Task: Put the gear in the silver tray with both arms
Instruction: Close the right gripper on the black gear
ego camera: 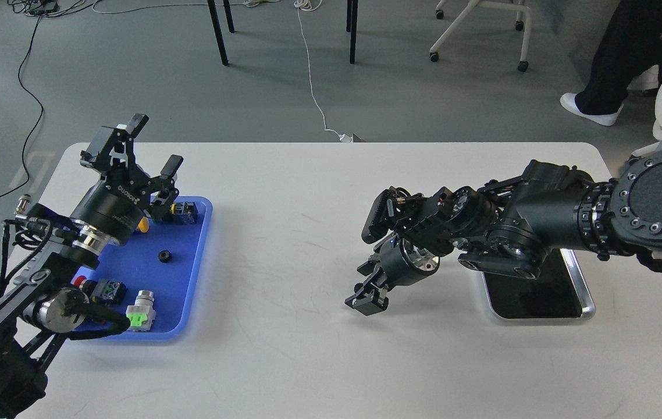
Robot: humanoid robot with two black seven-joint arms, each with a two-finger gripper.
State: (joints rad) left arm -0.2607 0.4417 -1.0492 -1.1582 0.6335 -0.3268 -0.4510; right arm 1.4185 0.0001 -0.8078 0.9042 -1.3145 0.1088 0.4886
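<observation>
The gear (163,255) is small and black and is at my right gripper's fingers, over the bare table middle. My left gripper (155,144) is open and empty, raised over the blue tray's far left corner and pointing up and away, apart from the gear. My right gripper (364,286) hangs low over the bare table middle, pointing down and left, with its fingers apart and the gear seen between them. The silver tray (586,294) lies at the right, its far part hidden under my right arm.
The blue tray holds several small parts: a green-faced switch (140,317), a blue-green block (111,289), a dark switch (185,210) and a yellow piece (143,224). A person's legs (610,64) and chairs stand beyond the table's far right.
</observation>
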